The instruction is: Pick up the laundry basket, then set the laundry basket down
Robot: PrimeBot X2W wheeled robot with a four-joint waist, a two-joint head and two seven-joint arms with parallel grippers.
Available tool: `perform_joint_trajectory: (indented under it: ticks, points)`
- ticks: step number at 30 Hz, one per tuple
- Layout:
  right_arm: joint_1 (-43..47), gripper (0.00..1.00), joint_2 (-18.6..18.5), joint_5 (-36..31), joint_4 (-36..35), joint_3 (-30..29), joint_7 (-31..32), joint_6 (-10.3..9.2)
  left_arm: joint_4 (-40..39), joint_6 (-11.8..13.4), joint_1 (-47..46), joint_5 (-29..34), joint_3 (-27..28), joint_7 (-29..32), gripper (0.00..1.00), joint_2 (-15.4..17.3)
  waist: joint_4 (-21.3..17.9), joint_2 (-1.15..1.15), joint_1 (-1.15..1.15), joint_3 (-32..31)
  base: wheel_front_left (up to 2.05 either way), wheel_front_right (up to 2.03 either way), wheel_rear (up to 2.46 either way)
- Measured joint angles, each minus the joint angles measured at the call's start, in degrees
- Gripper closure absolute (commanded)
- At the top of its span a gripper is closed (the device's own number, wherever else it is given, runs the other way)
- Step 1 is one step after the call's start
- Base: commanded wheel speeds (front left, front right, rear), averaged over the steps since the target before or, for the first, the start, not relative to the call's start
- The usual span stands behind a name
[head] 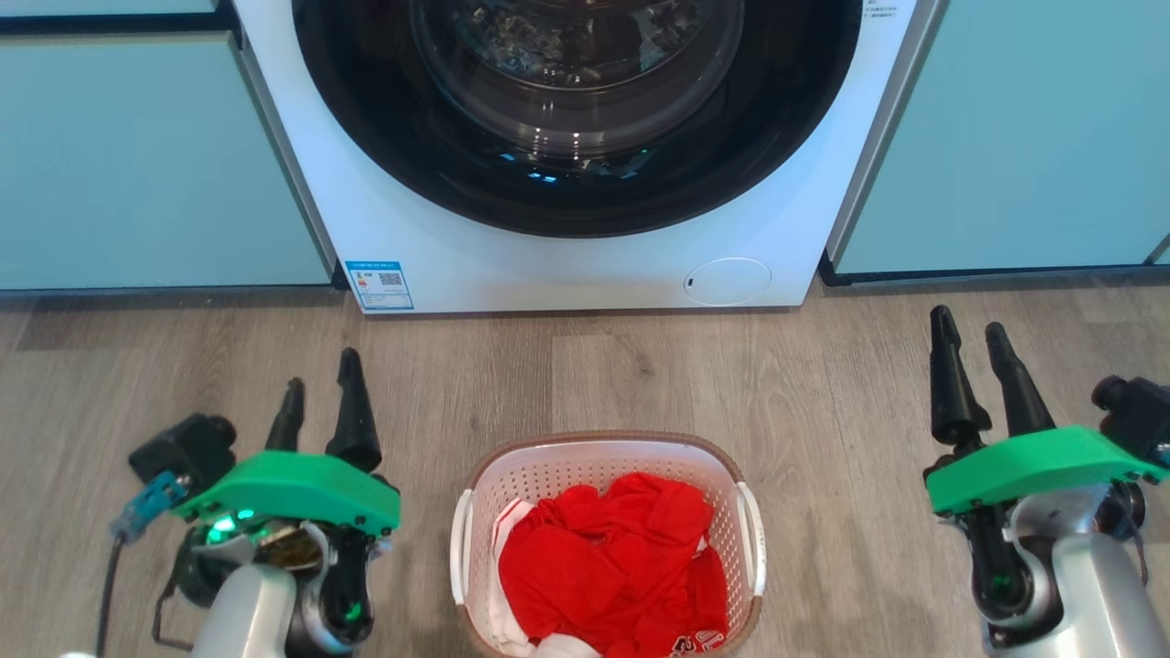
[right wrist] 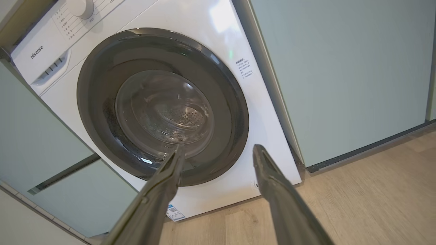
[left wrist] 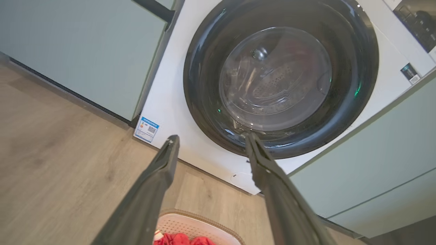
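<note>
The left hand [head: 320, 370] and right hand [head: 968, 322] hovered empty with fingers spread, each well apart from the laundry basket [head: 567, 471]. The basket sat between them on the floor [head: 823, 411], holding red clothes [head: 603, 557]. The lift and the set-down both seemed not yet begun.

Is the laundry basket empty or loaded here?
Loaded. The laundry basket sits upright on the wood floor with crumpled red clothing and some white fabric filling most of it.
</note>
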Motion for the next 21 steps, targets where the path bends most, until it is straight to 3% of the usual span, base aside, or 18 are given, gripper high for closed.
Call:
perform_joint_trajectory:
  ticks: [7,11,21]
  points:
    - [-0.02,0.0,-0.29,-8.27,-0.38,2.07,-1.27,0.0,-0.66,9.34,-1.22,5.55,-5.7,-0.89,0.0,2.83,0.36,0.0,0.0,-0.26,0.0,0.0,0.0]
    - [-0.03,0.0,-0.31,-12.23,-0.78,2.74,-1.94,0.0,-0.52,12.71,-2.39,7.61,-9.45,-1.79,0.0,4.5,0.45,0.0,0.0,-0.53,0.0,0.0,0.0]
    - [-0.02,0.0,-0.27,-16.86,-0.96,3.56,-3.47,0.0,2.81,9.98,-2.92,9.9,-14.4,-3.22,0.0,5.16,0.39,0.0,0.0,-1.07,0.0,0.0,0.0]
